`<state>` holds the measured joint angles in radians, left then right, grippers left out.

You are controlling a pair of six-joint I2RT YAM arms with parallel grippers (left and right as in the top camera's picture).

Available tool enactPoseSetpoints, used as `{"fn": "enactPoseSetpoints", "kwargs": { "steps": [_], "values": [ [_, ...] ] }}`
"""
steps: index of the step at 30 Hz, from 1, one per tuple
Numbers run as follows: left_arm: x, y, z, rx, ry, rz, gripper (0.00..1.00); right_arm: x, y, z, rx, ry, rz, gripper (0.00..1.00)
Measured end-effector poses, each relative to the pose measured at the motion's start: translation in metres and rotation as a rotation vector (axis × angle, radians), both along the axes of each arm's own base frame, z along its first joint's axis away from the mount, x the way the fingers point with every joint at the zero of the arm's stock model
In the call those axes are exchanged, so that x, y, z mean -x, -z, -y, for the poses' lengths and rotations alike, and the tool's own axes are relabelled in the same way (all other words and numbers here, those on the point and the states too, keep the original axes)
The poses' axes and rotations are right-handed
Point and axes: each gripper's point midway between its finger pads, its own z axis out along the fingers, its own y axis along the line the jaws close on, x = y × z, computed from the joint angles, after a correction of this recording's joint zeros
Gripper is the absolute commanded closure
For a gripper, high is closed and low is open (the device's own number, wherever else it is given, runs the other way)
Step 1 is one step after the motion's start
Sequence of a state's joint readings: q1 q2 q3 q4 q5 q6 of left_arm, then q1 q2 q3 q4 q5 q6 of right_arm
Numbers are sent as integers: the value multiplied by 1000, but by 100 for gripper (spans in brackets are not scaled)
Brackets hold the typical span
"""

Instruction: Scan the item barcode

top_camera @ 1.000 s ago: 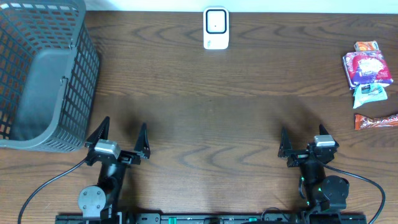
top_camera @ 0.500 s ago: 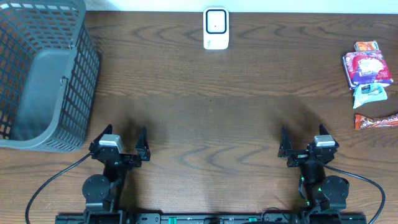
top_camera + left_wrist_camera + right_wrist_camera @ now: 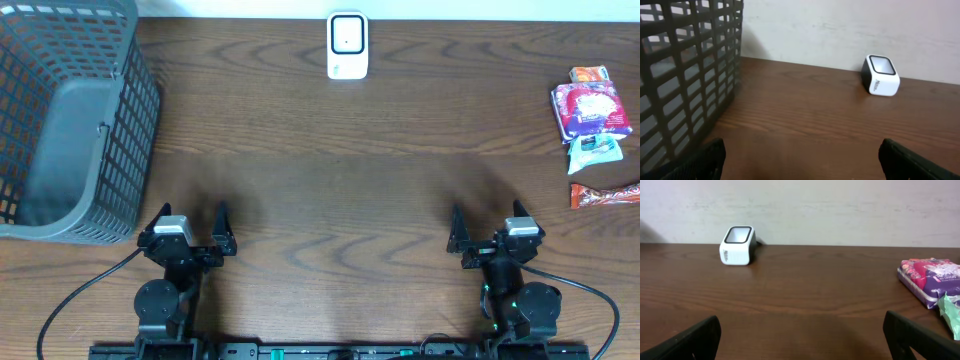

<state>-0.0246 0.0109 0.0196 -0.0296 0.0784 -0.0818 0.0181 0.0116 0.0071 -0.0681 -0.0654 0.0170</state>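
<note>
Left end effector (image 3: 190, 214): at the near edge of the table (image 3: 340, 170), left of centre. Its fingers are spread wide with nothing between them. In the left wrist view only the two dark fingertips show at the lower corners, with bare wood between.

Right end effector (image 3: 486, 214): at the near edge, right of centre, well apart from the left one. Its fingers are likewise spread wide and hold nothing. The right wrist view confirms an open gap over bare wood.

Barcode scanner (image 3: 347, 45): a small white unit with a dark-rimmed window, standing at the far edge of the table near the wall, roughly midway between the two arms. It is well apart from both end effectors and from every other object.

Items: a group lies at the far right of the table. The purple snack pack (image 3: 592, 108) lies flat. A small orange packet (image 3: 589, 73) lies just beyond it on the far side. A green and white packet (image 3: 595, 150) touches its near edge. A red-orange bar (image 3: 605, 193) lies separately, a little nearer the robot, running off the right edge of the overhead view. No barcode can be made out on any of them. All four rest on the table, untouched by either arm.

Grey mesh basket (image 3: 140, 110): occupies the far left corner, open side up, beyond the left end effector and not touching it. Its interior shows only its own grey floor.
</note>
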Motion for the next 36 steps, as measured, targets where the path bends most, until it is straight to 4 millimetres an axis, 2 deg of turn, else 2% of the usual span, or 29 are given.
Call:
{"fn": "enactPoseSetpoints", "kwargs": {
  "steps": [15,36],
  "values": [
    [0,0,-7,-18,-29,0,2,0,0,0,0,0,0,1],
    [0,1,-3,-106,-5,2,2,0,0,0,0,0,0,1]
  ]
}}
